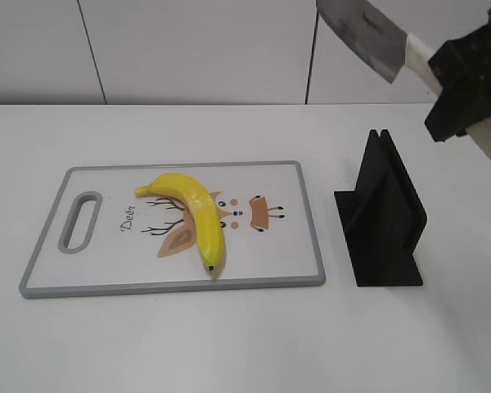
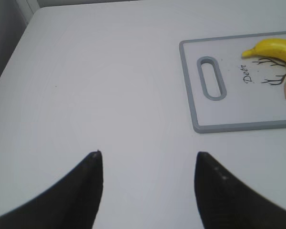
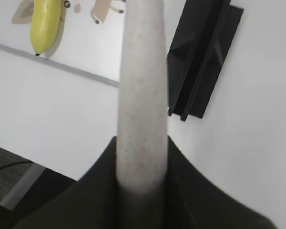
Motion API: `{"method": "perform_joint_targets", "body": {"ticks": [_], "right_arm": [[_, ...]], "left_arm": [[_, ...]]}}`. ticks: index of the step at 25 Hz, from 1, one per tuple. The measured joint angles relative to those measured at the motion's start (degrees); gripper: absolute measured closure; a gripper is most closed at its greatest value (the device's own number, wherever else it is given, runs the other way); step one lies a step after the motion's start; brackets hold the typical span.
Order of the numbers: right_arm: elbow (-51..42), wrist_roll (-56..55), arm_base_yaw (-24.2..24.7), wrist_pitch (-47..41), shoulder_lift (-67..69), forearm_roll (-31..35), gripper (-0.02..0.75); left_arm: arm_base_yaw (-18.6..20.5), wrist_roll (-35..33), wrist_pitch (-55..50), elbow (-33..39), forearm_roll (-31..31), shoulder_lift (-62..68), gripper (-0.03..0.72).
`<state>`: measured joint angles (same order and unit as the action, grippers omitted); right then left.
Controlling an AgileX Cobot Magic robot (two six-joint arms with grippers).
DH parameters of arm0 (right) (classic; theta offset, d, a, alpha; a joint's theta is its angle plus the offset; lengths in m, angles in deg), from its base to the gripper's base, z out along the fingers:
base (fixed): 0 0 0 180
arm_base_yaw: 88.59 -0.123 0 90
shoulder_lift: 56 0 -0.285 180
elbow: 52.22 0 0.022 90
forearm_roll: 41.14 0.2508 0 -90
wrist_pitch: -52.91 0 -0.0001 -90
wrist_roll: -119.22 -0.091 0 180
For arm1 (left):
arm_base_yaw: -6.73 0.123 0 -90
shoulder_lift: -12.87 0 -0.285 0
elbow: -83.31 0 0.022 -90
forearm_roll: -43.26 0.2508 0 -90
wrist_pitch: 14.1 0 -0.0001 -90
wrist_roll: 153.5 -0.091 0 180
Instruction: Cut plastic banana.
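Observation:
The plastic banana (image 1: 194, 210) is glossy yellow and lies on the white cutting board (image 1: 295, 246), stem at the back left, dark tip at the front. It also shows in the left wrist view (image 2: 275, 49) and the right wrist view (image 3: 45, 24). My right gripper (image 1: 458, 82) is shut on the pale handle (image 3: 142, 95) of a knife, held high at the upper right with the blade (image 1: 364, 33) pointing up and left. My left gripper (image 2: 148, 160) is open and empty over bare table left of the board, outside the exterior view.
A black knife stand (image 1: 385, 217) stands right of the board, below the raised knife; it also shows in the right wrist view (image 3: 202, 57). The board (image 2: 196, 95) has a grey rim, a handle slot (image 1: 80, 221) at its left end and a deer drawing.

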<state>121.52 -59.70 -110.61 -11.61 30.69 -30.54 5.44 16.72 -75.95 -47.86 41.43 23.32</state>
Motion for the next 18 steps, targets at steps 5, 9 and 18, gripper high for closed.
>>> {"method": "perform_joint_targets", "body": {"ticks": [5, 9, 18], "right_arm": [[8.7, 6.9, 0.0, -4.3, 7.0, -4.1, 0.571], [15.1, 16.4, 0.0, -5.1, 12.8, -5.8, 0.571], [21.9, 43.4, 0.0, -4.2, 21.9, -6.0, 0.571]], "left_arm": [[-0.2, -3.3, 5.3, -2.9, -2.2, 9.2, 0.119], [-0.2, -7.7, 10.4, -5.3, -4.9, 18.6, 0.119], [-0.2, -34.4, 14.0, -17.1, -19.9, 43.5, 0.119]]}}
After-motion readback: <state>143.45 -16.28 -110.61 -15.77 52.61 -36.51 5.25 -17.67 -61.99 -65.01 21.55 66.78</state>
